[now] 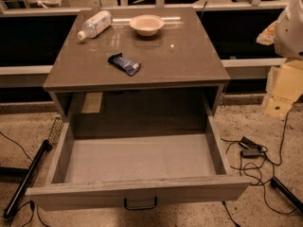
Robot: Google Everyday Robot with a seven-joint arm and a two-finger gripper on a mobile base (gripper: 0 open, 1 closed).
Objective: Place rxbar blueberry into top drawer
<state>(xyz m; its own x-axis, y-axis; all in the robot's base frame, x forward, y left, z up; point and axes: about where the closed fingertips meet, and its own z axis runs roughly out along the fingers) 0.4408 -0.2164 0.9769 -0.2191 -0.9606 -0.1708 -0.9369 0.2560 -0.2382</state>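
The rxbar blueberry (124,64) lies left of centre on the table (189,56), above the open top drawer (142,189). The hand is partly in view at the right edge, and it is open. The flat, crinkly wrapper may slip from a shallow pinch.

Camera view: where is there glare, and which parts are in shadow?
In the camera view, the cabinet top shows pale glare beside the white bowl; the recess behind the open top drawer is in deep shadow; the rxbar blueberry lies in plain light; the gripper is partly in view at the right edge.
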